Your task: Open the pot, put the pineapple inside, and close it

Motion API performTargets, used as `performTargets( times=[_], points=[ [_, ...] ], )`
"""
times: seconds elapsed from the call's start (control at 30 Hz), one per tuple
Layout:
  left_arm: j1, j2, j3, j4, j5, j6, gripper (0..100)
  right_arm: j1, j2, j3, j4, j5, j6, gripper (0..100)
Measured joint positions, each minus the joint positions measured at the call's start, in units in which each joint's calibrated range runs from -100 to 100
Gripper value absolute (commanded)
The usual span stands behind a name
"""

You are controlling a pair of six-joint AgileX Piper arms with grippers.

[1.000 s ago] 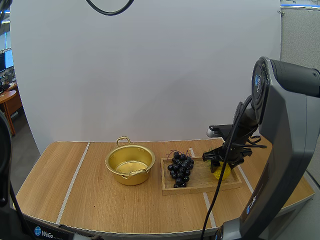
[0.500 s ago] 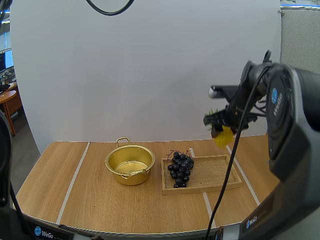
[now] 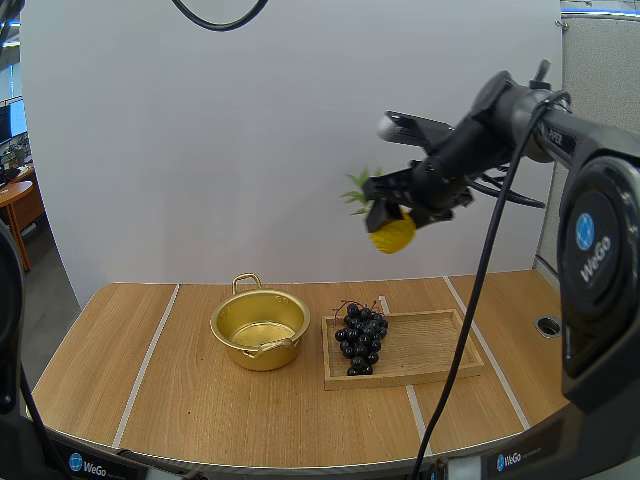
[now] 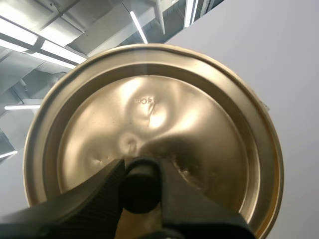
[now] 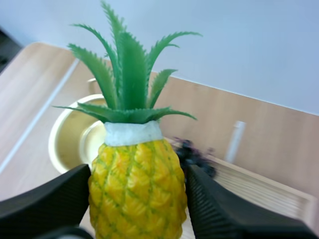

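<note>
**A:** What is biggest in the high view?

**B:** The table (image 3: 200, 400), across the lower half of the frame. Then the right arm (image 3: 520, 110), reaching from the right edge toward the upper middle.

**A:** And on the table?

**B:** A wooden tray (image 3: 425, 345) right of centre. Just beside it, to the left, sits the gold pot (image 3: 262, 352), open and with nothing inside. One handle points to the back of the table.

**A:** Where is its lid?

**B:** The lid (image 4: 164, 114) is up in the air. The left gripper (image 4: 141, 181) is clamped on its black knob (image 4: 140, 191), one finger on each side, in the left wrist view.

**A:** Anything on the tray?

**B:** A bunch of dark grapes (image 3: 361, 338) at its left end. The rest of the tray is bare wood.

**A:** And the pineapple?

**B:** The pineapple (image 3: 393, 234) is high above the table, in the upper middle of the frame, over the tray's left end and well clear of it. The right gripper (image 3: 398, 208) grasps it, and its leaves point left. In the right wrist view the black fingers press the yellow body from both sides, and the pot's mouth lies beyond the leaves.
</note>
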Motion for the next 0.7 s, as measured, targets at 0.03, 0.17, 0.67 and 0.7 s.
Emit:
performTargets(
  times=[0.03, 0.17, 0.67, 0.7],
  points=[
    [0.00, 0.0, 0.0, 0.0, 0.0, 0.0, 0, 1.2, 0.0, 0.0, -0.1, 0.0, 0.4, 0],
    [0.00, 0.0, 0.0, 0.0, 0.0, 0.0, 0, 7.6, 0.0, -0.3, -4.7, -2.9, 4.4, 0],
    [0.00, 0.0, 0.0, 0.0, 0.0, 0.0, 0, 20.9, 12.3, -3.8, -13.6, -13.8, 12.0, 0],
    [0.00, 0.0, 0.0, 0.0, 0.0, 0.0, 0, 21.1, 13.0, -4.3, -13.6, -14.0, 12.0, 0]
  ],
)
